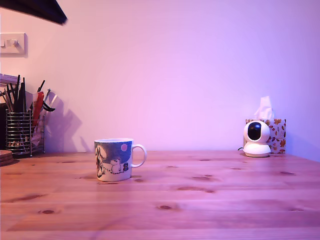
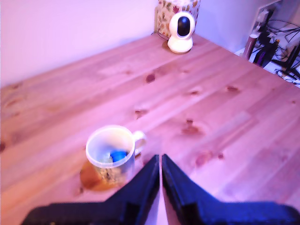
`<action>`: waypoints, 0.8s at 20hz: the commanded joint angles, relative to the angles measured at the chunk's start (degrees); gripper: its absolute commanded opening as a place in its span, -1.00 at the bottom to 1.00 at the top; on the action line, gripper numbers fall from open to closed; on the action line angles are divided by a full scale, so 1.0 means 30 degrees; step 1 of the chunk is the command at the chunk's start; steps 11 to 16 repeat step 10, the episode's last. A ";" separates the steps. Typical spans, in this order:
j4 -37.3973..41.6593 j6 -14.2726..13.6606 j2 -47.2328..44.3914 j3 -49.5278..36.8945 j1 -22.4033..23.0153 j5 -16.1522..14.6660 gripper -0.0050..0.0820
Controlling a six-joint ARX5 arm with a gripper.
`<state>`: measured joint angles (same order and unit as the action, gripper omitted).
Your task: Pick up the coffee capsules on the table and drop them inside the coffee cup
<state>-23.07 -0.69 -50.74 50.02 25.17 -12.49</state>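
The white coffee cup [image 1: 114, 159] with a dark cartoon print and a pink dot stands upright on the wooden table [image 1: 200, 200], its handle toward the exterior view's right. The wrist view looks down into the cup [image 2: 111, 157], where a blue coffee capsule [image 2: 118, 155] lies at the bottom. A pale shape beside it is too blurred to name. No capsule shows on the tabletop. My gripper [image 2: 160, 158] hangs high above the table, well away from the cup, its two dark fingers [image 2: 145, 185] pressed together with nothing between them. A dark part of the arm [image 1: 40, 10] shows in the exterior view's top left corner.
A white round camera [image 1: 256, 139] and a leaf-print tissue box [image 1: 274, 131] stand at the back on the exterior view's right. A wire-mesh pen holder [image 1: 22, 132] stands at the back left. Cables and clutter [image 2: 276, 49] lie beyond the table's edge.
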 commanded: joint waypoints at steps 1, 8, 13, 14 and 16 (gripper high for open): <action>-0.0197 0.0168 0.0845 -0.0321 0.0189 -0.0029 -0.94; -0.1639 0.0291 0.2339 -0.0321 0.0386 -0.0029 -0.94; -0.1851 0.0299 0.2331 -0.0321 0.0386 -0.0029 -0.94; -0.1851 0.0299 0.2331 -0.0321 0.0386 -0.0029 -0.94; -0.1851 0.0299 0.2331 -0.0321 0.0386 -0.0029 -0.94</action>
